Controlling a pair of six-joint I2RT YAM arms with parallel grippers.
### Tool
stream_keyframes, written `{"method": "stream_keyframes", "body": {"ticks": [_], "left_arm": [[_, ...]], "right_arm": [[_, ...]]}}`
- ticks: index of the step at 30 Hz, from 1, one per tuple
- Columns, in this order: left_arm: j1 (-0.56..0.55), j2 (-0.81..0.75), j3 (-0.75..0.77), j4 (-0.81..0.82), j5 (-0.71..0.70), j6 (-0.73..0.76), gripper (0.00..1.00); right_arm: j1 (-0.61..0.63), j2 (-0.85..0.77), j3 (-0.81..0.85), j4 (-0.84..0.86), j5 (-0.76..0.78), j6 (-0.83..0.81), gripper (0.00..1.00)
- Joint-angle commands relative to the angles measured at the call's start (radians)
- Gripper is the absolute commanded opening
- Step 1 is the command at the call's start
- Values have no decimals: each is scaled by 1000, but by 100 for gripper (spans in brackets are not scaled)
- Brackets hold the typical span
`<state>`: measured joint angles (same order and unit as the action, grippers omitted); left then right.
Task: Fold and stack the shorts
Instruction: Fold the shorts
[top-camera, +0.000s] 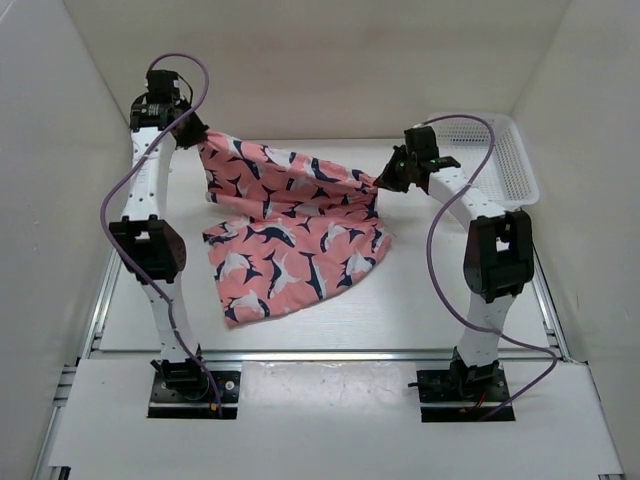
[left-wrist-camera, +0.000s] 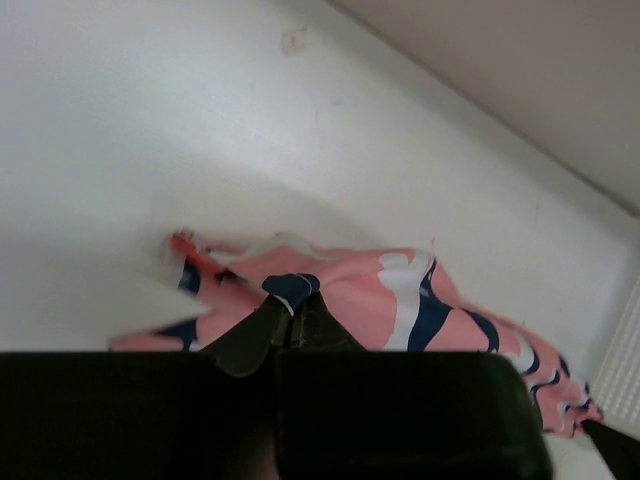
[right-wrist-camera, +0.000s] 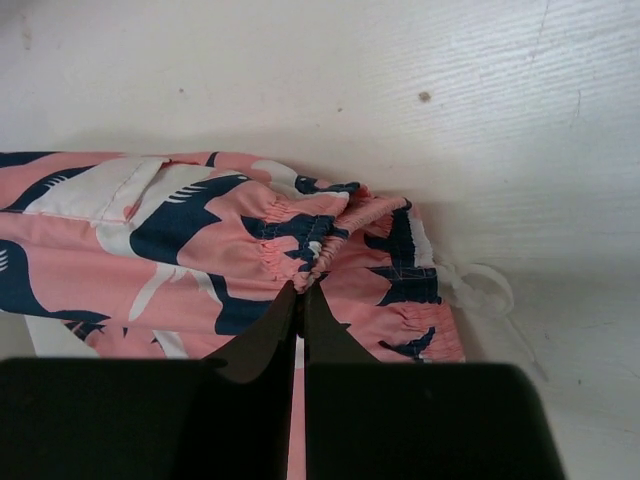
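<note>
My left gripper and right gripper each pinch the soft pink shark-printed fabric shorts. The cloth looks limp and light, so I judge the waistband corners the best hold.

no readable text, labels, numbers

Tabletop: I log the shorts at its centre, with the near part lying on the surface and the far edge lifted between both grippers. I find the left gripper at the shorts' far-left corner, jaws closed on fabric, and the right gripper at the far-right corner, likewise. The basket sits in the far-right corner, behind the right gripper and apart from the shorts.
</note>
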<state>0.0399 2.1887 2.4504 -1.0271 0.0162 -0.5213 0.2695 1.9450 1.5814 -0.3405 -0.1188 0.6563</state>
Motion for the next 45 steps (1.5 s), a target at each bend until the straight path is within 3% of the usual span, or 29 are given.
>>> {"method": "stream_keyframes", "body": {"ticks": [1,11,16,24,25,26,27,28,29,30,32,34,38,39,42,44,45], "left_arm": [[-11,-237,-192,18,5,37,10],[-103,-894,-1021,1,117,-38,10],[-175,-1159,-1283,-65,88,-114,10],[-215,-1304,-1637,-77,97,-271,12],[-231,-1304,-1650,-61,114,-285,20],[-242,-1285,-1659,-60,114,-316,59],[-242,-1270,-1659,-60,114,-316,79],[-242,-1255,-1659,-60,114,-316,90],[-242,-1226,-1650,-60,97,-316,98],[-242,-1213,-1621,-60,87,-304,100],[-242,-1183,-1573,-71,38,-283,100],[-242,-1160,-1490,-56,-5,-261,99],[-204,-1031,-1381,33,-108,-211,64],[-193,-935,-1351,33,-108,-198,51],[-173,-778,-1224,42,-154,-152,35],[-160,-638,-1139,53,-154,-116,34],[-160,-595,-1110,67,-128,-103,43]], "right_arm": [[-21,-70,8,-23,4,0,0],[-21,-388,-350,-98,5,-66,0],[-30,-561,-536,-136,30,-90,0],[-30,-701,-758,-173,51,-99,0],[-30,-710,-768,-173,51,-99,0],[-30,-710,-778,-173,51,-99,3],[-30,-699,-778,-173,33,-99,14],[-30,-687,-778,-173,-7,-118,26],[-30,-687,-778,-173,-19,-127,54],[-30,-687,-778,-184,-19,-139,65],[-30,-687,-778,-198,-19,-139,84],[-39,-699,-767,-210,-10,-139,85],[-64,-721,-735,-219,11,-129,84],[-64,-721,-735,-219,11,-129,84],[-64,-721,-706,-219,11,-129,84],[-64,-721,-696,-219,1,-129,84],[-64,-710,-696,-219,1,-129,84]]}}
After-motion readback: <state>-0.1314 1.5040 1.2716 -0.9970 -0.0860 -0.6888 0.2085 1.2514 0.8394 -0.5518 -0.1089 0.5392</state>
